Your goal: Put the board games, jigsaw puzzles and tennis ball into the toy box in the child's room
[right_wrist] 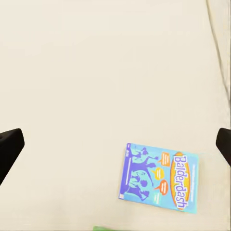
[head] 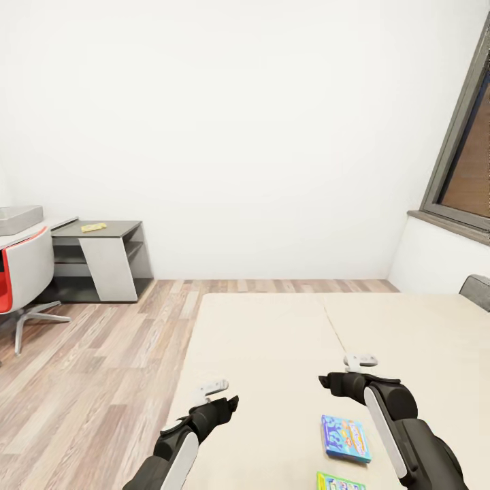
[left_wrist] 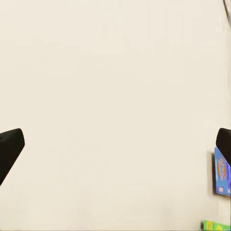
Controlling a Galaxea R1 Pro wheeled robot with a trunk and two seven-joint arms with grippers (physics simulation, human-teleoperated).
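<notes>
Setting: a child's room with a plain white wall, a wood-plank floor point(head: 102, 367) and a window point(head: 466, 153) at the far right.
Bed: a wide beige mattress point(head: 286, 340), seen from above; a grey headboard corner point(head: 476, 289) shows at its right edge.
Blue board game: the "Balderdash" box point(head: 346, 438) lies flat on the bed near the foot edge closest to the robot; the right wrist view shows its printed lid point(right_wrist: 160, 176), the left wrist view its edge point(left_wrist: 222, 172).
Green board game: a second box point(head: 340, 482) lies flat on the bed just nearer the robot than the blue one, apart from it, cut off by the frame. Its label cannot be read.
Left hand: point(head: 216, 393) hovers above the mattress near the bed's left edge, fingers point(left_wrist: 9, 147) spread wide, gripping nothing.
Right hand: point(head: 340, 371) hovers above the mattress, beyond the blue box, fingers point(right_wrist: 9, 144) spread wide and empty.
Table: a white-topped desk point(head: 51, 226) stands at the far left against the wall, well apart from the bed.
Toy box: a light grey bin point(head: 19, 218) sits on the table's top.
Low cabinet: a dark grey unit point(head: 102, 262) stands beside the table, with a small yellow flat item point(head: 93, 227) on top, too small to identify.
Chair: a red and white swivel chair point(head: 24, 275) stands in front of the table.
</notes>
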